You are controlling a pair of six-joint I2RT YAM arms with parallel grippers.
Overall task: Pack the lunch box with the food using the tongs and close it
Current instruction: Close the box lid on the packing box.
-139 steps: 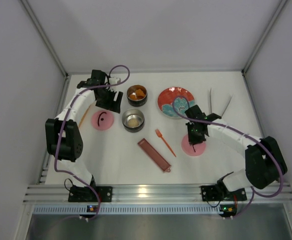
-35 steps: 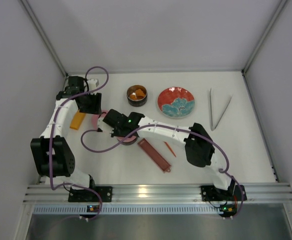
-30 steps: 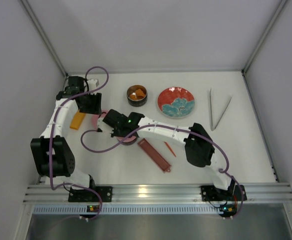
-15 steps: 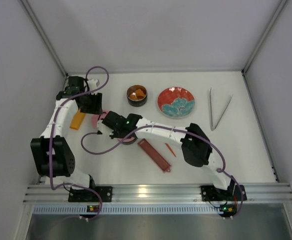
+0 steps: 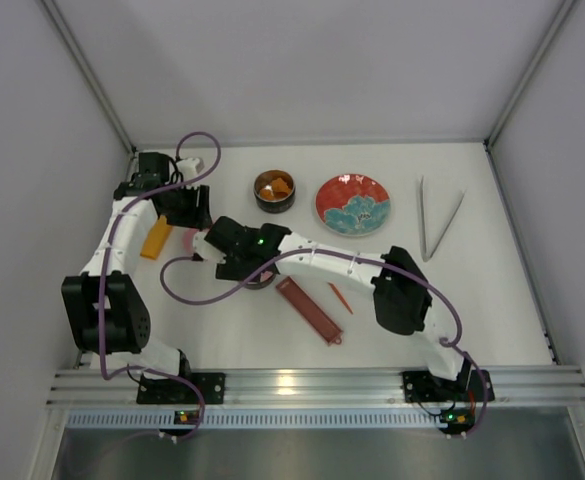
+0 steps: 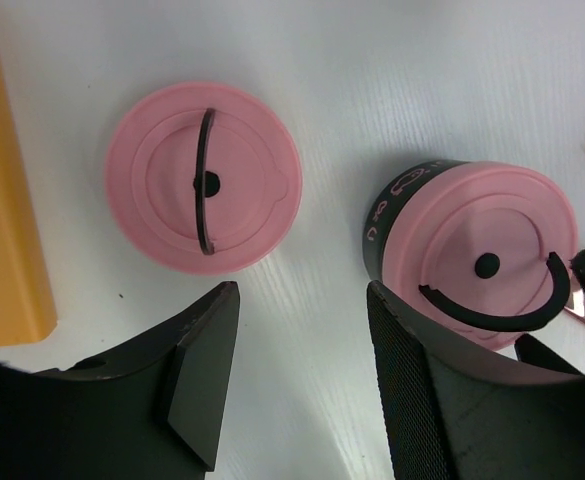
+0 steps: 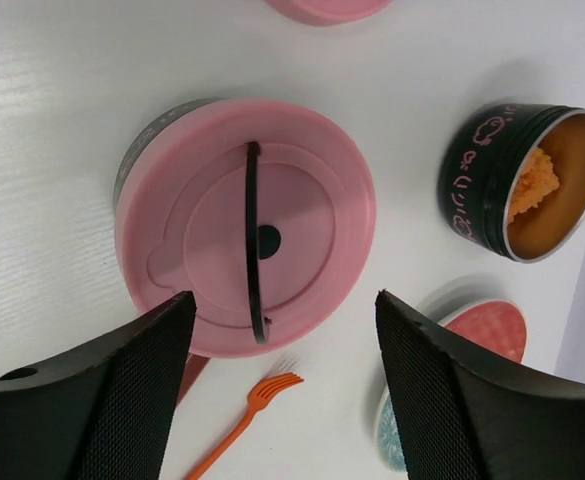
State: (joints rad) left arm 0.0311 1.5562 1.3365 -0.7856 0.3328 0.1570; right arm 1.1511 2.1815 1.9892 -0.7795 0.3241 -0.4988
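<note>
One tin of the lunch box stands closed under its pink lid; it also shows in the left wrist view. My right gripper hovers open right above that lid, holding nothing. The other tin is uncovered, with orange-brown food inside. Its pink lid lies flat on the table. My left gripper is open above the gap between the loose lid and the closed tin. The tongs lie untouched at the far right. From above, my right gripper hides most of the closed tin.
A red-and-blue plate sits right of the uncovered tin. A dark-red tray and an orange fork lie near the closed tin. An orange bar lies left of the loose lid.
My right gripper, earlier shut on the lid's handle over the tin, has opened and let go; the lid rests on the tin. The left arm has barely moved.
</note>
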